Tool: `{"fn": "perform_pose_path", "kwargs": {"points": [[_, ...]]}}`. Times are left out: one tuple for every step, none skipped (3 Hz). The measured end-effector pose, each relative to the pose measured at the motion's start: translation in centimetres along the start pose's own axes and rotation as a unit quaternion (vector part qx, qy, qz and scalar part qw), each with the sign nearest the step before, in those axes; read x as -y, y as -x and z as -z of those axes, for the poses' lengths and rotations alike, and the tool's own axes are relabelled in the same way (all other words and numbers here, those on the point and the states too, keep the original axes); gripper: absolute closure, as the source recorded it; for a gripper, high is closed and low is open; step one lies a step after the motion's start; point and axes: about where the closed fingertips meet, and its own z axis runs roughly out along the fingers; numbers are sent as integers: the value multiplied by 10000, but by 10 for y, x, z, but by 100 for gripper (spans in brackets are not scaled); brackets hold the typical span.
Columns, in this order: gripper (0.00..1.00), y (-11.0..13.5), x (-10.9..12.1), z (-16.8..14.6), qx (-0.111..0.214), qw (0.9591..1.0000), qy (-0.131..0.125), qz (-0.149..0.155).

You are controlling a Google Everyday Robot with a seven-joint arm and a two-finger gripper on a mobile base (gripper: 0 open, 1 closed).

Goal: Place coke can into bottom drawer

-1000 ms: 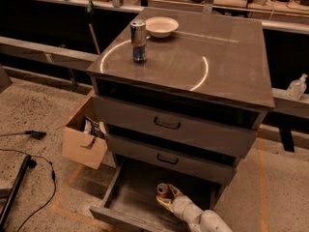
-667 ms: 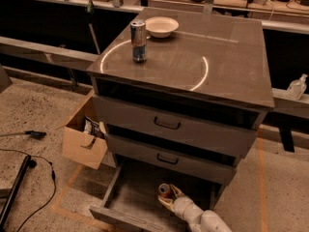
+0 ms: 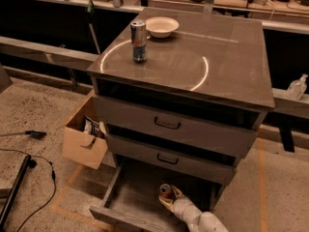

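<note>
The bottom drawer (image 3: pixel 130 197) of the grey cabinet is pulled open and shows its flat tray floor. The coke can (image 3: pixel 165 191), short and red-orange with a silver top, stands upright inside the drawer at its right side. My gripper (image 3: pixel 168 196) reaches in from the lower right on a white arm. Its pale fingers (image 3: pixel 176 194) wrap around the can's lower part, but the gripper is opening to let go of the can.
A taller silver-and-blue can (image 3: pixel 138 41) and a white bowl (image 3: pixel 161 26) stand on the cabinet top (image 3: pixel 217 57). The two upper drawers are closed. An open cardboard box (image 3: pixel 84 139) sits on the floor left of the cabinet. A black cable (image 3: pixel 29 170) lies farther left.
The can and gripper stay in nearly the same spot inside the drawer. Nothing else has moved.
</note>
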Motion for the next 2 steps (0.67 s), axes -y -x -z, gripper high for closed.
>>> {"fn": "perform_pose_path", "kwargs": {"points": [[18,-3,1,-1,-48,10000,-29,-27],[0,-4,0,1,-121,9999,-16,-14]]}}
